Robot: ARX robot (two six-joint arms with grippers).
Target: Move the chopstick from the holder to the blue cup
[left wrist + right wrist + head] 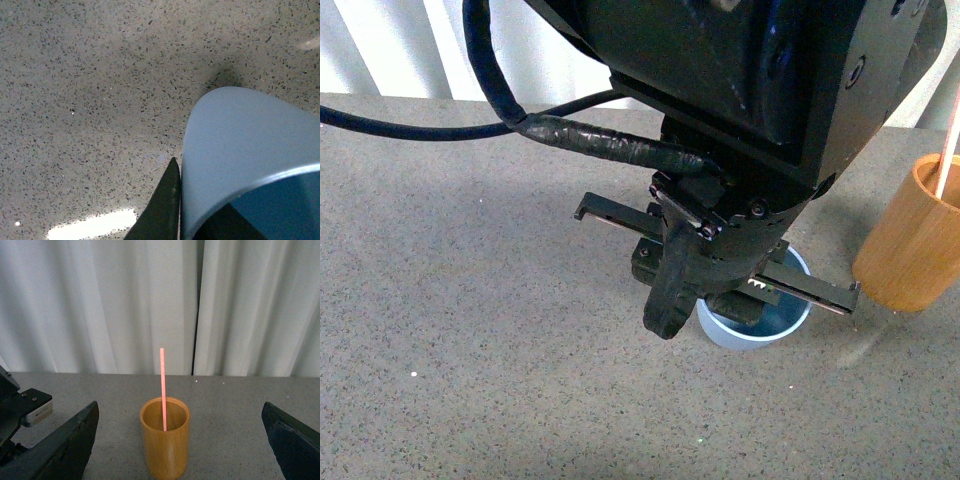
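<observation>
Right claw wide open, empty; chopstick standing in holder.

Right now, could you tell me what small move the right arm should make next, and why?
Probably ease the right gripper forward and slightly down toward the chopstick: the gripper is wide open, and the chopstick stands ungripped in the holder straight ahead.

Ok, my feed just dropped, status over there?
Left hand straddles blue cup rim, grip unconfirmed. Right hand open, facing holder. Chopstick standing in holder, ungrasped. Nothing blocking it.
</observation>
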